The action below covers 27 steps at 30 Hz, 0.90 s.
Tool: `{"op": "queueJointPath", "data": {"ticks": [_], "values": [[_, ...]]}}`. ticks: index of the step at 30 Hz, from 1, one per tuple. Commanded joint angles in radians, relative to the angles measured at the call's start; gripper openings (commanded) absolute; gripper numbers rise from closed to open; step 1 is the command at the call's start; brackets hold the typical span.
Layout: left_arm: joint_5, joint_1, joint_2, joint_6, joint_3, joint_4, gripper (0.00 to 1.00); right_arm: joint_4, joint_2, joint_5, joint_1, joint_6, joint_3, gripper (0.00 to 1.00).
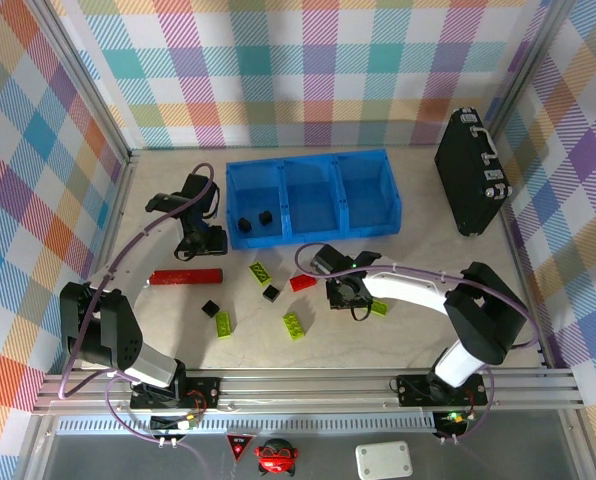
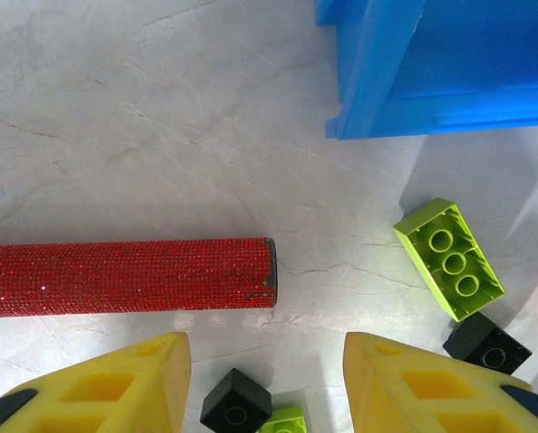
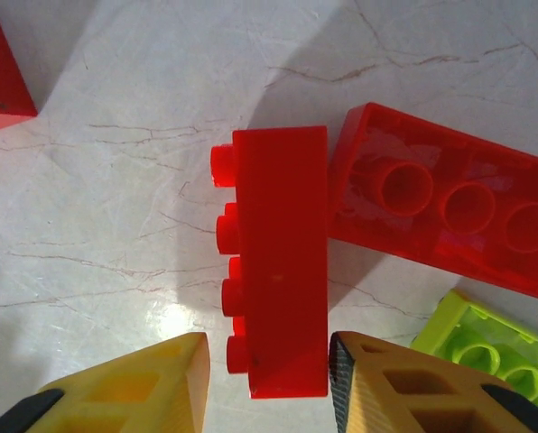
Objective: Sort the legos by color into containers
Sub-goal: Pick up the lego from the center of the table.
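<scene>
between right jaws, a red lego

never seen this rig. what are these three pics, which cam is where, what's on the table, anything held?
Two robot arms are bolted at the near edge of the table, each ending in a two-finger pincer. The wide picture comes from a fixed camera above and behind them. The two close-ups come from a camera on each wrist, with that arm's yellow fingers at the bottom. On the table: a blue three-bin tray with two black bricks in its left bin, a black case, a glittery red bar, and loose legos in green, black and red. The left pincer is open and holds nothing. The right pincer straddles a red brick lying on its side; whether it is clamped I cannot tell.
</scene>
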Motion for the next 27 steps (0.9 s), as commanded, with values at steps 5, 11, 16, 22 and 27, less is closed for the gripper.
{"op": "queueJointPath", "data": {"ticks": [5, 11, 16, 22, 27], "values": [[-0.021, 0.011, -0.033, 0.012, -0.02, -0.04, 0.48, 0.011, 0.01, 0.023, 0.005, 0.009, -0.018, 0.37], [-0.027, 0.011, -0.038, 0.015, -0.03, -0.037, 0.48, 0.008, 0.001, 0.024, 0.006, 0.01, -0.019, 0.34], [-0.027, 0.011, -0.041, 0.015, -0.033, -0.036, 0.48, 0.005, -0.004, 0.022, 0.006, 0.011, -0.019, 0.31], [-0.027, 0.011, -0.047, 0.018, -0.038, -0.032, 0.48, -0.002, -0.018, 0.02, 0.005, 0.012, -0.01, 0.27], [-0.047, 0.011, -0.053, 0.032, -0.04, -0.019, 0.48, -0.016, -0.024, 0.024, 0.006, 0.01, 0.003, 0.27]]}}
